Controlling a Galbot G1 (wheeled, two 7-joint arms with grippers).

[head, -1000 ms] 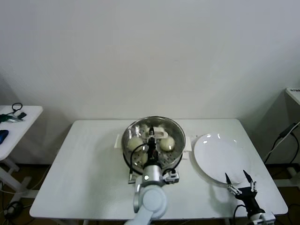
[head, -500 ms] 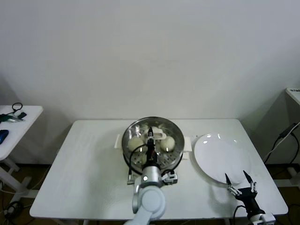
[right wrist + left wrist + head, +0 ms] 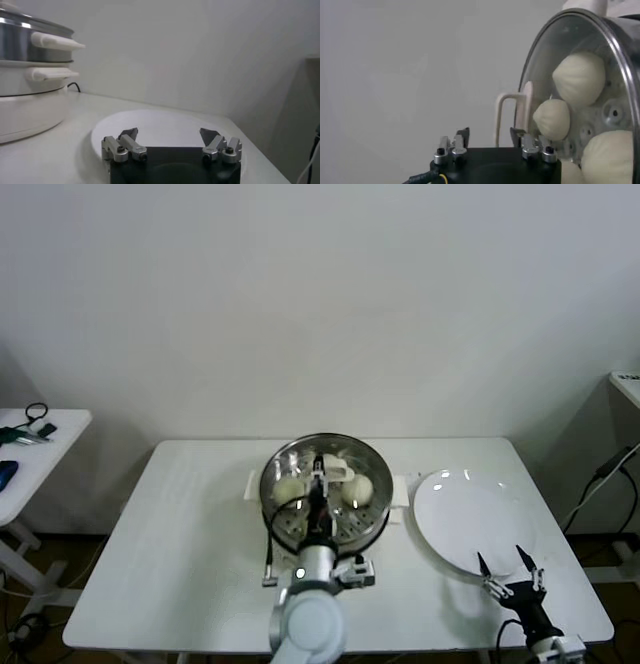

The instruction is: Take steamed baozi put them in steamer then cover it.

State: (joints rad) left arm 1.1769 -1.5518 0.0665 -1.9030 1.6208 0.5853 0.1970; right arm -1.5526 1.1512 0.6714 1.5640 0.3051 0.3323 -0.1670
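Observation:
The steamer [image 3: 275,469] stands mid-table with the clear glass lid [image 3: 345,446] on it. The lid's white handle [image 3: 335,470] is at the top. Several baozi [image 3: 288,487] lie inside and show through the glass in the left wrist view [image 3: 580,77]. My left gripper [image 3: 318,476] is open just over the lid. In its wrist view [image 3: 490,136] the lid handle [image 3: 512,117] stands beyond the fingertips, not touched. My right gripper [image 3: 500,562] is open and empty at the near edge of the white plate [image 3: 465,519].
The empty plate [image 3: 160,125] lies to the right of the steamer [image 3: 30,75]. A black cable [image 3: 268,549] runs from the steamer's base toward the back wall. A small side table [image 3: 30,449] with loose items stands far left.
My left arm has hardly moved. The lid stays on the steamer. The right gripper has hardly moved.

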